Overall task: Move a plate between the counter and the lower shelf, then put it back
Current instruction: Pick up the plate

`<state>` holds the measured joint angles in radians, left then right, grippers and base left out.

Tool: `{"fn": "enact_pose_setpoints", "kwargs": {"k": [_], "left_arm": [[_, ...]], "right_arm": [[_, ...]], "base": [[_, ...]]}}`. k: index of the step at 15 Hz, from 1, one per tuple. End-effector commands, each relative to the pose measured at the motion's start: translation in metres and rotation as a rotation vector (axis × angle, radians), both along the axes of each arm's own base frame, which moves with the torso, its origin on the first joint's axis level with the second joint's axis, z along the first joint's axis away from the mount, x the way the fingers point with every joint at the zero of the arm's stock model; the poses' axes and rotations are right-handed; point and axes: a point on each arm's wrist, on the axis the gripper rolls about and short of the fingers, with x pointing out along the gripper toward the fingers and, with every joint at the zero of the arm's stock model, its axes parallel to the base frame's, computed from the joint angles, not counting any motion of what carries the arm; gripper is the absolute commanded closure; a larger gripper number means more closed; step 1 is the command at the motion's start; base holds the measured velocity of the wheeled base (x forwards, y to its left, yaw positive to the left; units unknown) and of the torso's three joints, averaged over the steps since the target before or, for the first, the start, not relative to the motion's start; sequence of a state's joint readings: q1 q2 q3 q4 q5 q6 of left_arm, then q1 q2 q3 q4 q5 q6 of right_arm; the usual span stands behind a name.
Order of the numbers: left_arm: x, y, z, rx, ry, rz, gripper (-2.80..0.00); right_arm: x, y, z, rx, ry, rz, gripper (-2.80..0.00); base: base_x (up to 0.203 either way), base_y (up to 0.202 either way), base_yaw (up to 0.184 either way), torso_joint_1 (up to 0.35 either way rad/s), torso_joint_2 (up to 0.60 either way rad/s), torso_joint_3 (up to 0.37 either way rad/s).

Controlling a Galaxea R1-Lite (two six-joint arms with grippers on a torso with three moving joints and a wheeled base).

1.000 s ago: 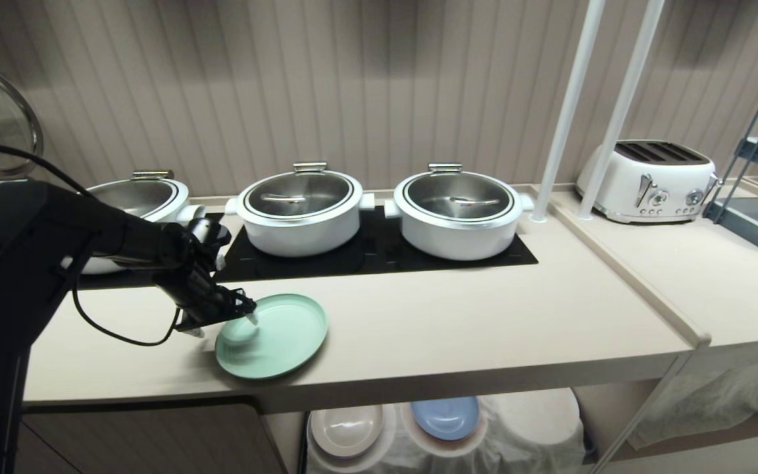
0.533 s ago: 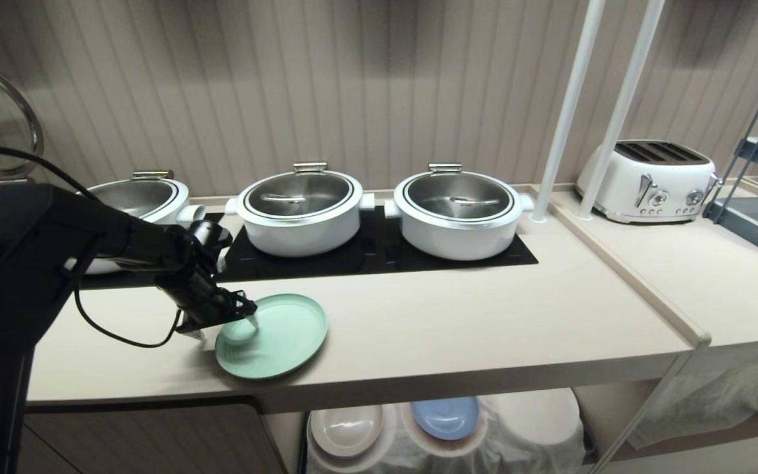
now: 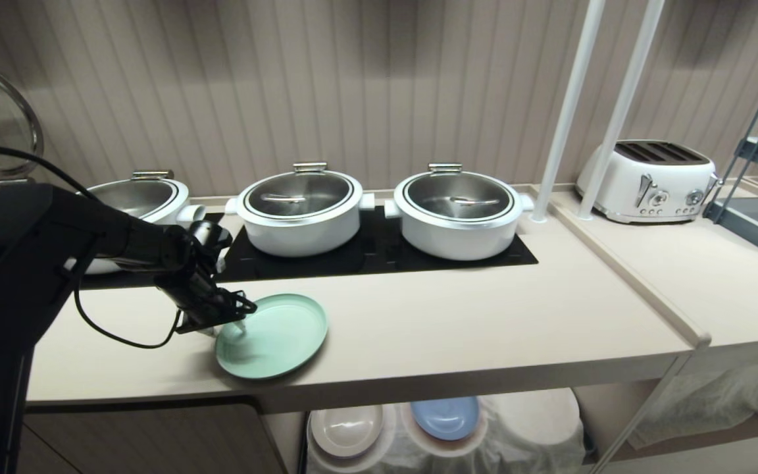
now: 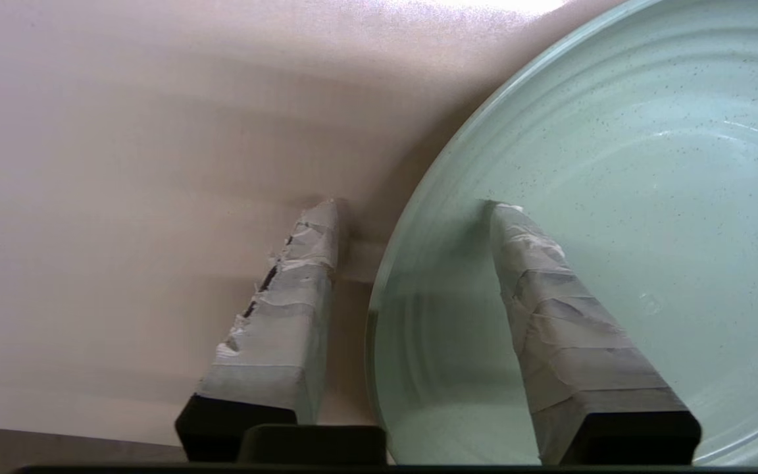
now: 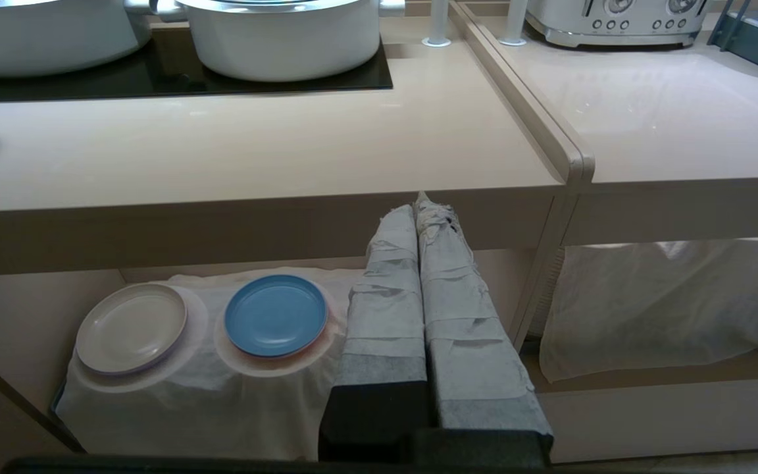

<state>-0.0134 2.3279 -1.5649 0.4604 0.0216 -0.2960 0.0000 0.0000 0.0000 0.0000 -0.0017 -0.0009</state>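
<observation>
Left wrist view has the left gripper (image 4: 412, 210) straddling the plate (image 4: 616, 217) rim: 1 taped finger on the counter (image 4: 122, 197) outside, the other inside the dish. The jaws have pulled in from the wider spread of a second ago, but there's a gap to the rim on both sides, so nothing's pinched yet. The plate sits flat near the counter's front edge, toward its left end. My read: it's closing for the pick-up. Down on the lower shelf (image 5: 175, 401) sit a cream plate (image 5: 131, 327) and a blue plate (image 5: 276, 315). The right gripper (image 5: 420, 217) hangs pressed together, empty, in front of that shelf.
</observation>
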Motion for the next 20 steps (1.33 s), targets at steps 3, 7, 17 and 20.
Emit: {"fn": "enact_pose_setpoints", "kwargs": {"k": [3,7,17,20], "left_arm": [[-0.001,0.0,0.002,0.013,0.0,0.008,0.0],[-0.002,0.0,0.005,0.017,-0.005,0.011,0.0],[-0.036,0.0,0.022,-0.012,0.026,0.042,0.0],[-0.054,0.0,0.029,-0.047,0.043,0.038,0.0]], "right_arm": [[0.0,0.0,0.0,-0.001,0.0,0.0,0.0],[0.0,0.0,0.0,-0.001,0.0,0.0,0.0],[0.0,0.0,0.0,-0.001,0.0,0.0,0.0],[0.0,0.0,0.0,-0.001,0.0,0.0,0.0]], "base": [[0.0,0.0,0.0,0.0,0.0,0.0],[0.0,0.0,0.0,0.0,0.0,0.0],[0.0,0.0,0.0,0.0,0.0,0.0],[0.0,0.0,0.0,0.0,0.0,0.0]]}}
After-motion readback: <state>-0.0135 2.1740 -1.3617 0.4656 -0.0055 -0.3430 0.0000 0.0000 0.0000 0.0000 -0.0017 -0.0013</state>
